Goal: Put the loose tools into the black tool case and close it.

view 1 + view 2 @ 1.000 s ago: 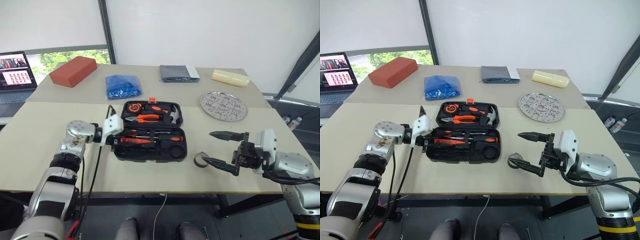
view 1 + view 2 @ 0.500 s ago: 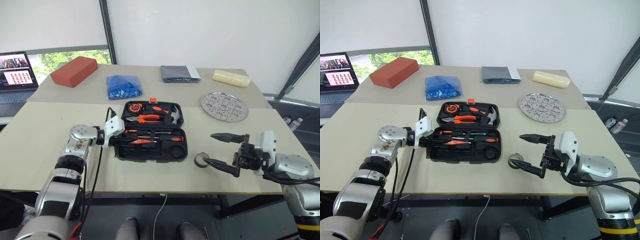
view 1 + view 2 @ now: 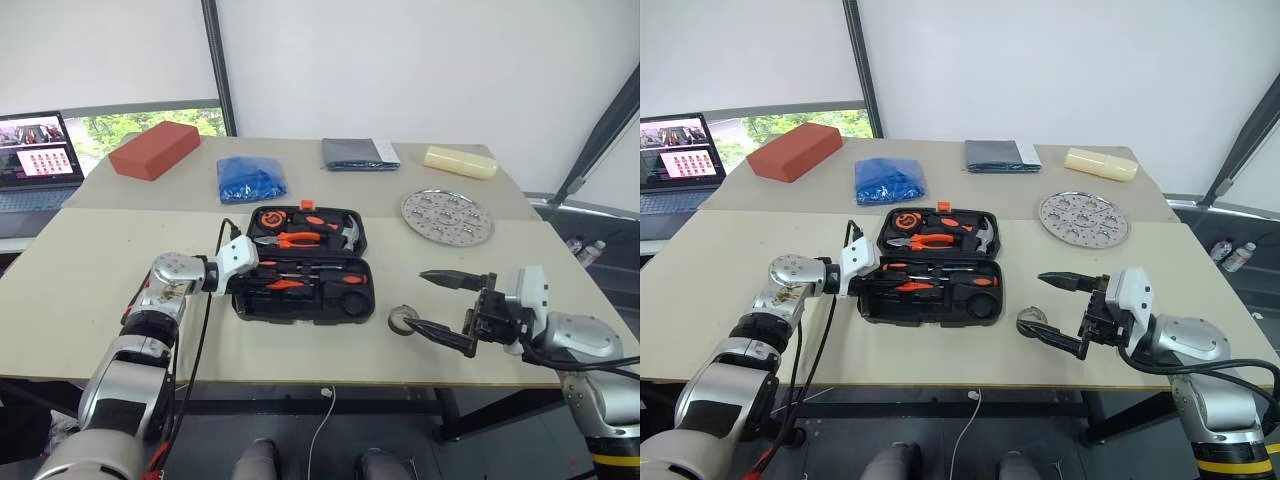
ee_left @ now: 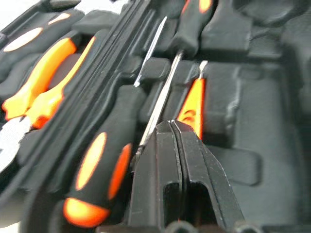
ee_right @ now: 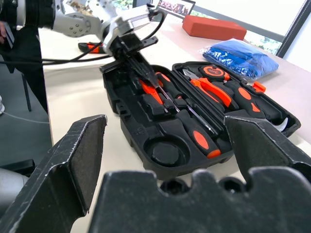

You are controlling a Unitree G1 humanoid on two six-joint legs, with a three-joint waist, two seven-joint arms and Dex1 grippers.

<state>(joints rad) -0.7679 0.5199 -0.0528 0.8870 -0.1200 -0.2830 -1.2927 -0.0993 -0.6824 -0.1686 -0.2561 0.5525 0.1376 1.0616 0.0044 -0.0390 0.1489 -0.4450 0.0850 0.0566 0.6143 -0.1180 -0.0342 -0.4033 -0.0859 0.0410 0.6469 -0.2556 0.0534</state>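
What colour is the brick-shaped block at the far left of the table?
Red-brown. The brick-shaped block shows best in the right eye view.

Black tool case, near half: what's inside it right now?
In the black tool case: two black-and-orange screwdrivers, an orange tool, and an empty round recess. The shut left claw covers that end's slots.

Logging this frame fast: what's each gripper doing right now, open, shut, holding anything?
Left gripper: shut, empty, fingertips over the orange tool inside the black tool case.
Right gripper: open, empty, beside the tape roll.
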